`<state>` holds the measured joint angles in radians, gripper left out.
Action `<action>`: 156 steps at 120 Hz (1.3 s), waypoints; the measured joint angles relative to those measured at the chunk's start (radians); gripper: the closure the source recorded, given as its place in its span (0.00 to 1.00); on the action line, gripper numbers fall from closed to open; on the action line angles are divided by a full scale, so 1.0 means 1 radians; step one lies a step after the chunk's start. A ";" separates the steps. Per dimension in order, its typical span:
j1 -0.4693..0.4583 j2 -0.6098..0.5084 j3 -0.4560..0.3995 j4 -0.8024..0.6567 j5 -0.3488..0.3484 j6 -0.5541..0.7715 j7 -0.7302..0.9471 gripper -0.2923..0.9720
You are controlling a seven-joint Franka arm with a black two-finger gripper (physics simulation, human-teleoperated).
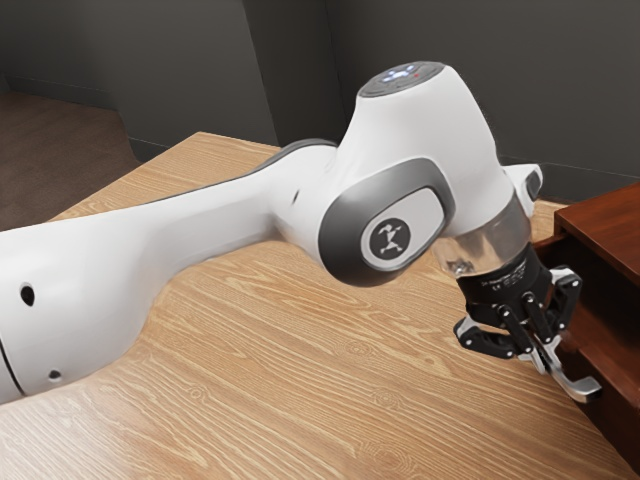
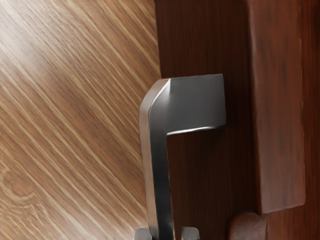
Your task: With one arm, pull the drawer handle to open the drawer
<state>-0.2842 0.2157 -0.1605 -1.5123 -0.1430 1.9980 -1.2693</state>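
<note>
At the exterior view's left, the white arm (image 1: 200, 240) lies low across the pale wooden surface (image 1: 300, 400) and reaches toward the dark wood cabinet (image 1: 605, 225) at the right edge. Further right, the black gripper (image 1: 528, 335) points down and outward at the metal handle (image 1: 570, 378), its 2 fingers drawn close on either side of the bar, so it reads as clamped on the handle. Seen from the wrist, the handle (image 2: 160, 150) is a bent steel strap: 1 leg runs into the drawer (image 2: 200, 175) front and the long bar runs back toward the hand, standing off the wood and above the surface. Rightmost in the exterior view, the drawer (image 1: 600, 340) front sits below the cabinet top, and I cannot tell whether it has come out at all. My judgement is that the grasp is made and the pull is the step in hand. The next move calls for a straight draw away from the cabinet, back toward the exterior view's left, level with the surface, holding the grip firm so the bar does not slip out.
</note>
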 joint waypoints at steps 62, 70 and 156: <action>0.019 -0.124 0.003 -0.161 -0.014 0.025 -0.003 0.85; 0.022 -0.144 0.004 -0.184 -0.018 0.029 -0.003 0.85; 0.039 -0.202 -0.001 -0.268 -0.040 0.048 0.000 0.85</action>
<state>-0.2453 0.0132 -0.1619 -1.7803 -0.1826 2.0465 -1.2694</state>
